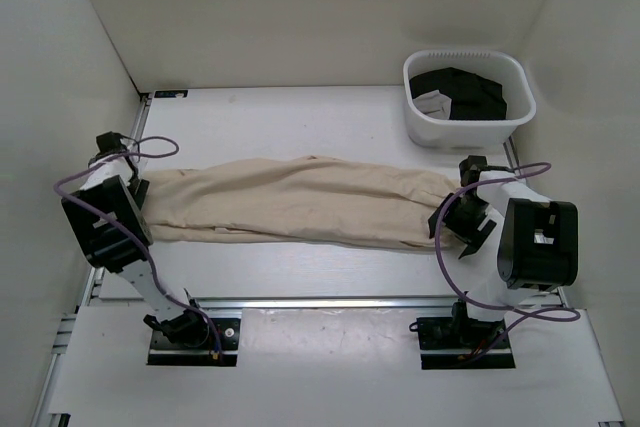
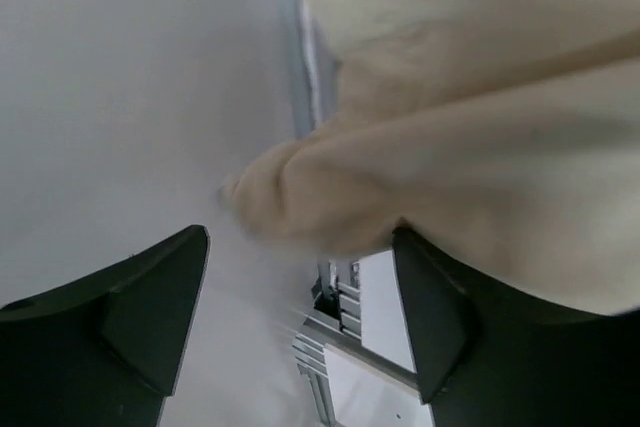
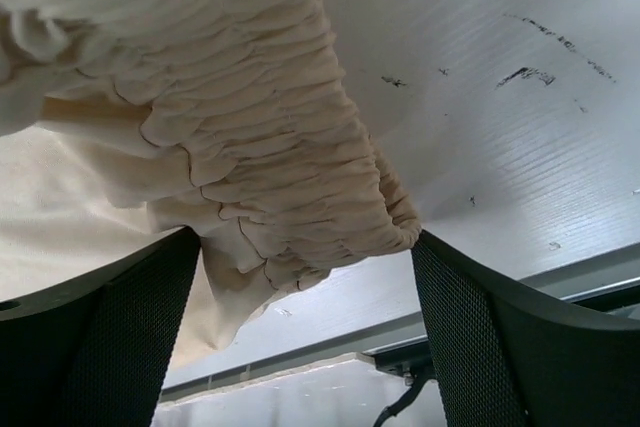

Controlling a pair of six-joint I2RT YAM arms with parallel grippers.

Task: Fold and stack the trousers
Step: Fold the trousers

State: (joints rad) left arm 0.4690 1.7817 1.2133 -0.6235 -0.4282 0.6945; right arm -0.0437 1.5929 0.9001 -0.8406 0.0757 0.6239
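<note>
Beige trousers (image 1: pixel 300 202) lie stretched out lengthwise across the table, left to right. My left gripper (image 1: pixel 135 195) is at their left end, jaws open, with a fold of the cloth (image 2: pixel 330 197) just ahead of the fingers (image 2: pixel 150 297). My right gripper (image 1: pixel 452 209) is at their right end, jaws open, with the gathered elastic waistband (image 3: pixel 300 197) lying between the fingers (image 3: pixel 470 337). Neither gripper is closed on the cloth.
A white basket (image 1: pixel 415 112) with dark folded clothes (image 1: pixel 465 92) stands at the back right. White enclosure walls (image 1: pixel 60 67) close in the left, right and back. A metal rail (image 1: pixel 320 300) runs along the table's near edge.
</note>
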